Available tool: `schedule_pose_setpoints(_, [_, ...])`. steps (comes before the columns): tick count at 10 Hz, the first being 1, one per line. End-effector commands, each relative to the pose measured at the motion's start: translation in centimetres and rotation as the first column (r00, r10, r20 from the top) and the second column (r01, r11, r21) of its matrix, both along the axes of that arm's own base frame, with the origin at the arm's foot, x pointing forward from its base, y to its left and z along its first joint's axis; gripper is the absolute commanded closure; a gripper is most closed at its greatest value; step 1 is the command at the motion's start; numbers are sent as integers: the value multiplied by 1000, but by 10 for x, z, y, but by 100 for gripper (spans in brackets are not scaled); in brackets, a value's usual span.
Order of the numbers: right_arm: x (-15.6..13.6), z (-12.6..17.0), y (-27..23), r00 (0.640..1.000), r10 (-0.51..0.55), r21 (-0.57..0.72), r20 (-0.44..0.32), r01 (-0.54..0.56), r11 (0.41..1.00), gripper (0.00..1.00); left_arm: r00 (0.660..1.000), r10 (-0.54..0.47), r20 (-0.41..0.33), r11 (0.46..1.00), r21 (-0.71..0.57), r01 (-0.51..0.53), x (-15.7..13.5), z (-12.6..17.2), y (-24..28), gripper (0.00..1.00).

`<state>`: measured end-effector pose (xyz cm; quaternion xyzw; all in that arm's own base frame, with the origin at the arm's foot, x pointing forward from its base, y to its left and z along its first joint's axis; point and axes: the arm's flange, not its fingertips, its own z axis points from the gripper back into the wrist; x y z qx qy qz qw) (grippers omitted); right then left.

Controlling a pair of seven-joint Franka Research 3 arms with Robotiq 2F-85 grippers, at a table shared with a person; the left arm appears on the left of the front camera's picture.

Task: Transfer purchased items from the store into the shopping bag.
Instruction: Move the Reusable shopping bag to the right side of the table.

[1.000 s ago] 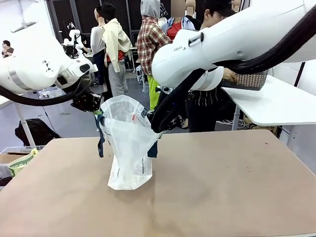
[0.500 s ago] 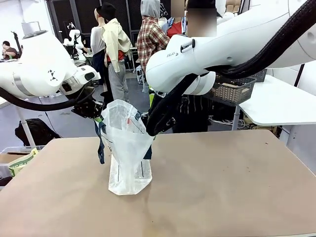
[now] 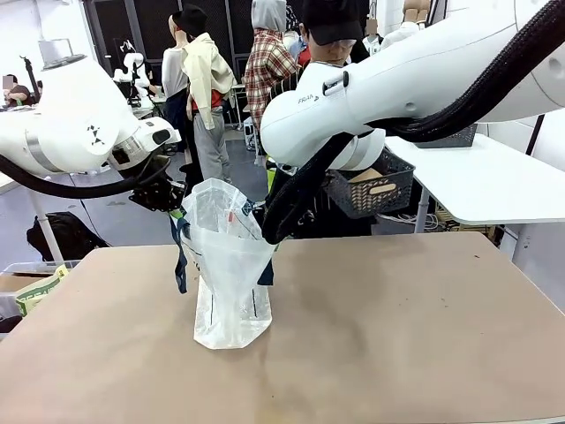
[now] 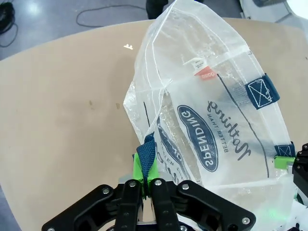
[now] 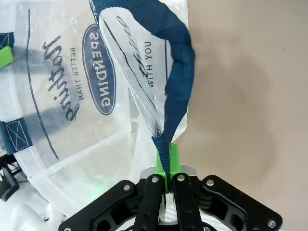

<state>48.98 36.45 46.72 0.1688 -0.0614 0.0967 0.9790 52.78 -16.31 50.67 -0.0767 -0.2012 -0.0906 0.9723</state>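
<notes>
The shopping bag (image 3: 229,265) stands upright on the brown table (image 3: 397,327), its translucent walls printed with a navy oval logo (image 4: 197,139). My left gripper (image 3: 165,196) is shut on the navy strap (image 4: 146,156) at the bag's left rim, green pads (image 4: 139,168) pinching it. My right gripper (image 3: 274,231) is shut on the other navy strap (image 5: 179,67) at the right rim, and together they hold the mouth apart. Behind my right arm a person holds the store (image 3: 371,187), a dark slotted basket, in the air. Tan purchased items (image 3: 375,180) peek over its rim.
A white table (image 3: 494,181) stands at the right behind the brown one. A clear bin with a green-yellow packet (image 3: 35,291) sits low at the left edge. The person (image 3: 331,26) stands at the far side, partly hidden by my right arm.
The person has brought the basket down and leftward, from beside the white table to just behind my right arm. Both grippers barely moved with the bag, then held still.
</notes>
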Motion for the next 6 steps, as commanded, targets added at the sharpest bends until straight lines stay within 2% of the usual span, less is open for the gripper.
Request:
schedule_pose_setpoints(1, [0, 1, 0, 1000, -3, 8, 0, 3, 1000, 100, 1000, 0, 0, 1000, 3, 0, -2, 1, 2, 100])
schedule_pose_setpoints(6, [0, 1, 0, 1000, -3, 8, 0, 3, 1000, 100, 1000, 0, 0, 1000, 3, 0, -2, 1, 2, 100])
